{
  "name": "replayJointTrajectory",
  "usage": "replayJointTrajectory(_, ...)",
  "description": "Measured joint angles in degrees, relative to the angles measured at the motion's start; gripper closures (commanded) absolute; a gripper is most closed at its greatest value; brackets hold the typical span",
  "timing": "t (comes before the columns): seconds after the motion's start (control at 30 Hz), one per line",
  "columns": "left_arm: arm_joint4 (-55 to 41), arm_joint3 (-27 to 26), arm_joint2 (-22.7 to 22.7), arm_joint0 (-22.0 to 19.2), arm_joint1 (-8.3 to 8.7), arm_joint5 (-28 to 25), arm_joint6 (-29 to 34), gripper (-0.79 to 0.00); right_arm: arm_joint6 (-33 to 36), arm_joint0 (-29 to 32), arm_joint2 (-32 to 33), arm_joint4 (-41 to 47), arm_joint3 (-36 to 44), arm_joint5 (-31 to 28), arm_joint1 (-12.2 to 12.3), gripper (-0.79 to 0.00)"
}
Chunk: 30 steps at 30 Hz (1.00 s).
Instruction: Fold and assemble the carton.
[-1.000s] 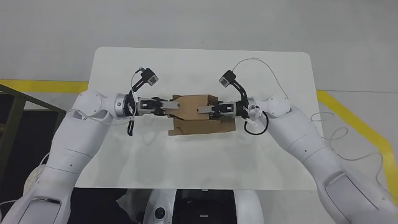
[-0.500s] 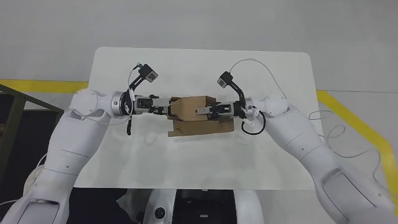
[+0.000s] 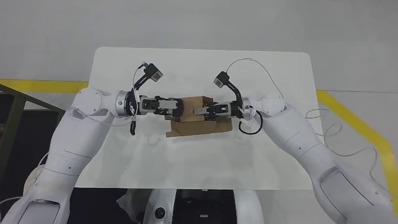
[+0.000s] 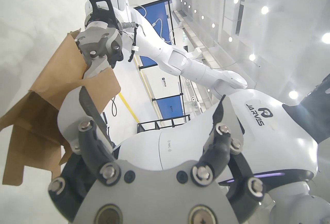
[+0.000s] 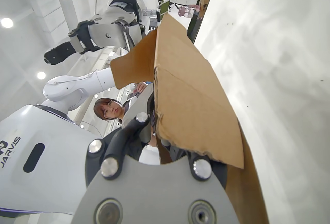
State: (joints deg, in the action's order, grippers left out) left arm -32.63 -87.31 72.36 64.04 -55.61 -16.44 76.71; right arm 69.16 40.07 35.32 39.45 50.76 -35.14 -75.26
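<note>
Brown corrugated carton (image 3: 198, 124): one item, partly erected, flaps loose. It stands near the middle of the white table (image 3: 267, 155), between the two grippers. One panel lies low toward the robot, and the upper walls are raised. In the right wrist view the nearest flap is angled up off the tabletop, with a second flap folded across it farther off.

Left gripper (image 3: 173, 106): at the carton's left end, held level with the arm reaching in from the side. Its jaws are spread wide. In the left wrist view one finger (image 4: 86, 104) lies against a carton flap, while the other finger (image 4: 222, 116) stands well apart from the cardboard, in open air.

Right gripper (image 3: 203, 108): at the carton's upper right wall, directly facing the left gripper. Its jaws pinch the cardboard. In the left wrist view a pale finger lies over the flap's edge. In the right wrist view the panel runs down between the fingers.

Thin white cable (image 3: 268, 70): loops from the right wrist out over the far right part of the table.

Yellow floor line (image 3: 37, 85): runs beyond the table's left edge.
</note>
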Motion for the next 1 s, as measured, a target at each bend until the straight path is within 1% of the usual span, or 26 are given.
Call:
replayJointTrajectory(0.23, 3.2, -1.5, 0.0, 0.0, 0.1, 0.2, -2.1, -0.785, 0.0, 0.1, 0.0, -0.2, 0.4, 0.0, -0.1, 0.0)
replayJointTrajectory(0.37, 7.3, -3.4, -0.2, 0.5, 0.24, 0.5, -4.3, -0.785, 0.0, 0.1, -0.1, -0.4, 0.7, 0.0, -0.2, 0.0)
replayJointTrajectory(0.63, 10.2, -6.1, 0.3, 1.5, 0.54, 1.3, -6.1, -0.785, 0.0, 0.2, 0.0, -0.3, 0.9, 0.0, -0.2, 0.0)
replayJointTrajectory(0.73, 9.5, -6.5, 1.2, 2.3, 0.72, 1.4, -6.3, -0.785, -0.2, 0.4, 0.4, 0.0, 0.6, -0.2, 0.0, 0.0)
replayJointTrajectory(1.0, 6.0, -6.0, 5.6, 5.6, 1.5, 0.7, -5.6, -0.785, -0.8, 1.1, 1.9, -0.3, 1.3, -0.8, 0.8, 0.0)
